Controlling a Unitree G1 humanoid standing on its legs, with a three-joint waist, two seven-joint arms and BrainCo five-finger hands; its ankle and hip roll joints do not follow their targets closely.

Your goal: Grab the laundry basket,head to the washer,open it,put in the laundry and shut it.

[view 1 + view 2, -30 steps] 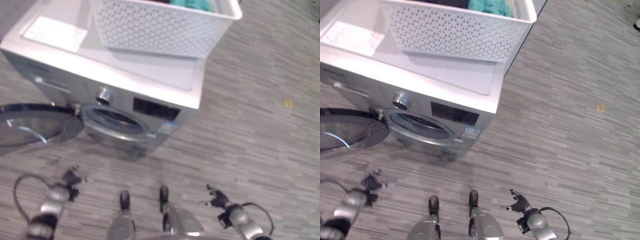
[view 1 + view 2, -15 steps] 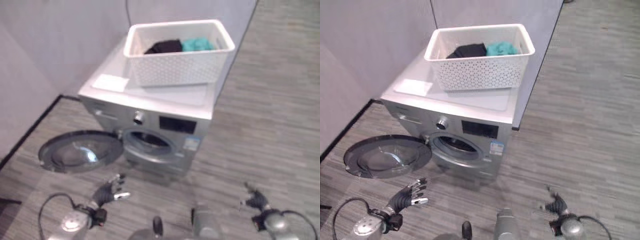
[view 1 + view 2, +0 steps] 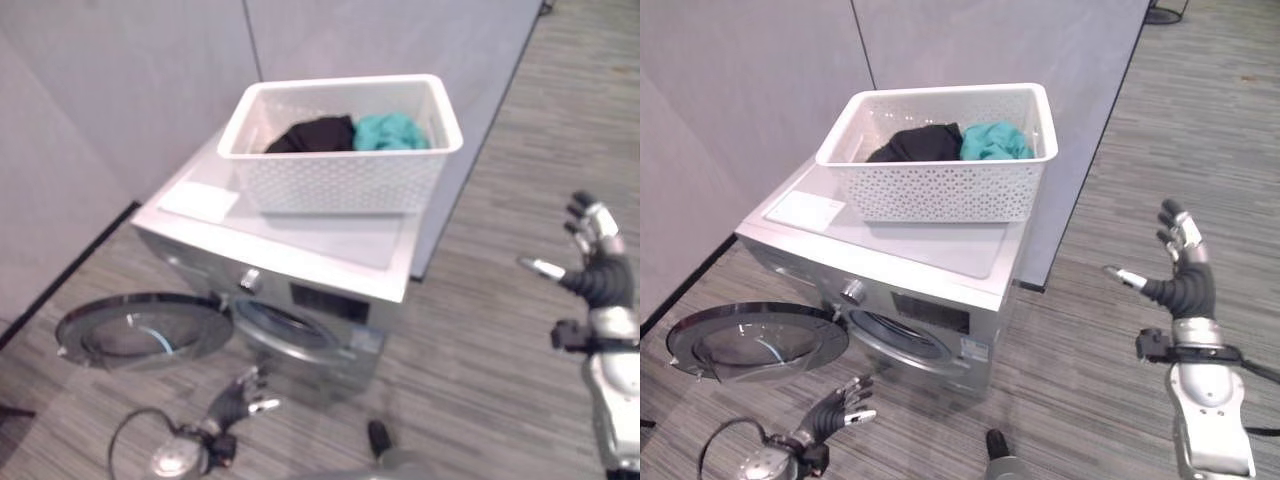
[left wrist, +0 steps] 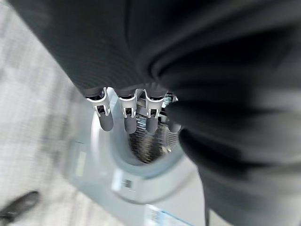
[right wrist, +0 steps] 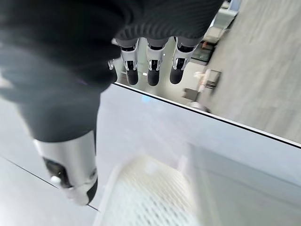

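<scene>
basket on the washer, door open, both hands empty

the white perforated laundry basket (image 3: 940, 185) sits on the flat top of the silver washer (image 3: 890, 265), in the upper middle of the frame, right of a white sheet (image 3: 805, 212) lying on the same top. inside the basket a black garment (image 3: 915, 143) lies to the left and a teal garment (image 3: 995, 142) to the right, touching each other. the washer's round door (image 3: 750, 340) stands swung open at the left of the frame, its glass face turned up, and the dark drum opening (image 3: 910, 337) shows on the front below the control knob (image 3: 851, 291).

the right hand (image 3: 1178, 280) is raised at the right edge of the frame, well apart from the washer and basket, fingers spread and straight, thumb out to the left, holding nothing. the left hand (image 3: 835, 410) hangs low at the lower left, in front of the washer and below the open door, its fingers loosely extended and empty; its wrist view looks past those fingers (image 4: 129, 122) into the drum opening.

grey panels (image 3: 770, 90) stand behind the washer, and the floor (image 3: 1090, 380) is grey striped plank.
</scene>
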